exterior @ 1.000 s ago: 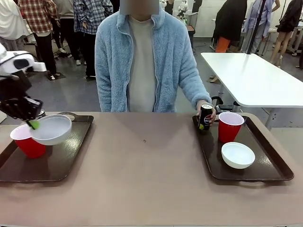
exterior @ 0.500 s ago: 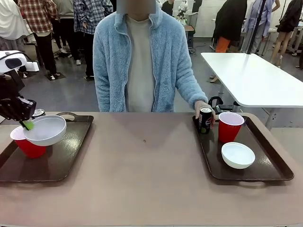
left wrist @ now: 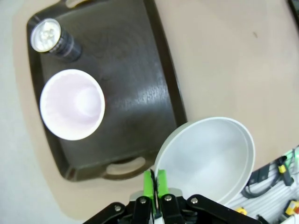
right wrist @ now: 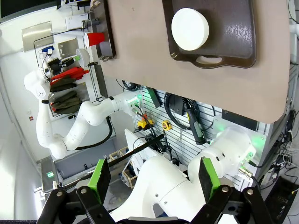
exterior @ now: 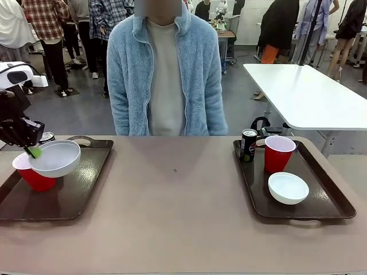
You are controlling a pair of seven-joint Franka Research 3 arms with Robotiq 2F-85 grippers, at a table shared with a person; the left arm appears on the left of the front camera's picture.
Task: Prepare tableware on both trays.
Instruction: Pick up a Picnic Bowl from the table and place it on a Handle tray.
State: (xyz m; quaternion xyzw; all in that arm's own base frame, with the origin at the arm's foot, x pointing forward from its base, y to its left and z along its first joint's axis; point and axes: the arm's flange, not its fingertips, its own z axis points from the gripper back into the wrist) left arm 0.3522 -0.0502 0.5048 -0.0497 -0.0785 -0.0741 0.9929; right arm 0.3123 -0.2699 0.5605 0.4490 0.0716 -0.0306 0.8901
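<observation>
My left gripper (exterior: 32,150) is shut on the rim of a white bowl (exterior: 56,157), which hangs tilted over the left tray (exterior: 80,192). In the left wrist view the green pads (left wrist: 149,181) pinch the bowl's (left wrist: 210,156) edge. Below it on this tray (left wrist: 131,84) stand a red cup (exterior: 33,176) (left wrist: 72,104) and a dark can (exterior: 46,137) (left wrist: 51,37). The right tray (exterior: 332,200) carries a Pepsi can (exterior: 248,144), a red cup (exterior: 278,153) and a white bowl (exterior: 288,187). My right gripper (right wrist: 154,179) is open, raised off to the side of the right tray (right wrist: 233,32).
A person in a light blue fleece (exterior: 166,74) stands at the table's far edge with both hands away from the table. The tan tabletop (exterior: 175,200) lies bare between the trays. A white table (exterior: 304,91) stands behind at the right.
The person's hand let go of the Pepsi can and drew back. My left gripper shifted the bowl slightly left, then held still.
</observation>
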